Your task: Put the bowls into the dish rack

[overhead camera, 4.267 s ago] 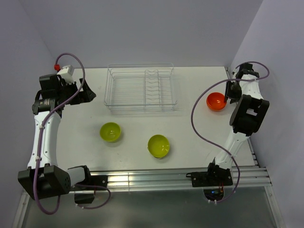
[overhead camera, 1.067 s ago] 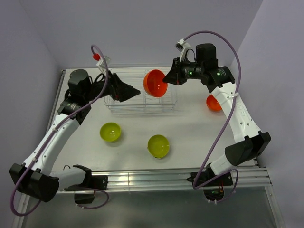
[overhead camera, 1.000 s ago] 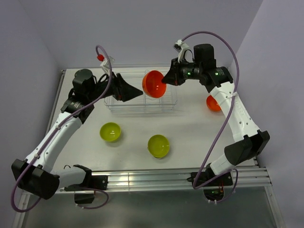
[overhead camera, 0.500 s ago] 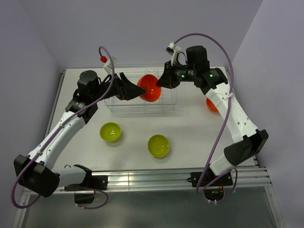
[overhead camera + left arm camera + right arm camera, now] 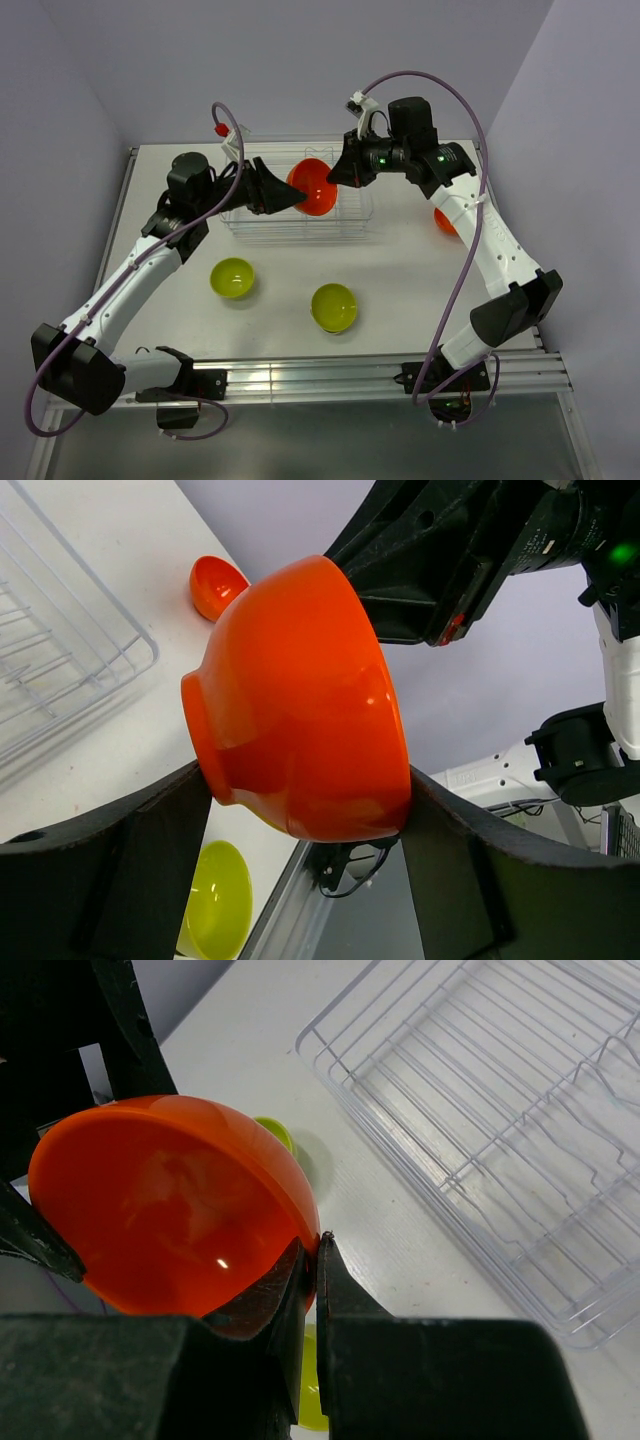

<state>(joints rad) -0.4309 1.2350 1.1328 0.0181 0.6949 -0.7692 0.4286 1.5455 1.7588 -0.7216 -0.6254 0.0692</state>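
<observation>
An orange bowl (image 5: 314,188) hangs on its side above the wire dish rack (image 5: 250,215), held between both grippers. My right gripper (image 5: 335,180) is shut on its rim; the right wrist view shows the fingertips (image 5: 315,1245) pinching the rim of the bowl (image 5: 170,1200). My left gripper (image 5: 295,192) straddles the bowl's outside; in the left wrist view both fingers touch the bowl (image 5: 300,700). A second orange bowl (image 5: 446,220) sits at the right, partly behind the right arm. Two lime-green bowls (image 5: 232,277) (image 5: 334,307) sit in front of the rack.
The rack (image 5: 500,1130) holds no bowls and its prong row is at its right half. The second orange bowl (image 5: 215,583) and a green bowl (image 5: 215,900) show in the left wrist view. Walls close in at the back and both sides.
The right arm brought the orange bowl up and left over the rack. The left gripper moved right and its fingers now sit around the bowl. The other bowls have not moved.
</observation>
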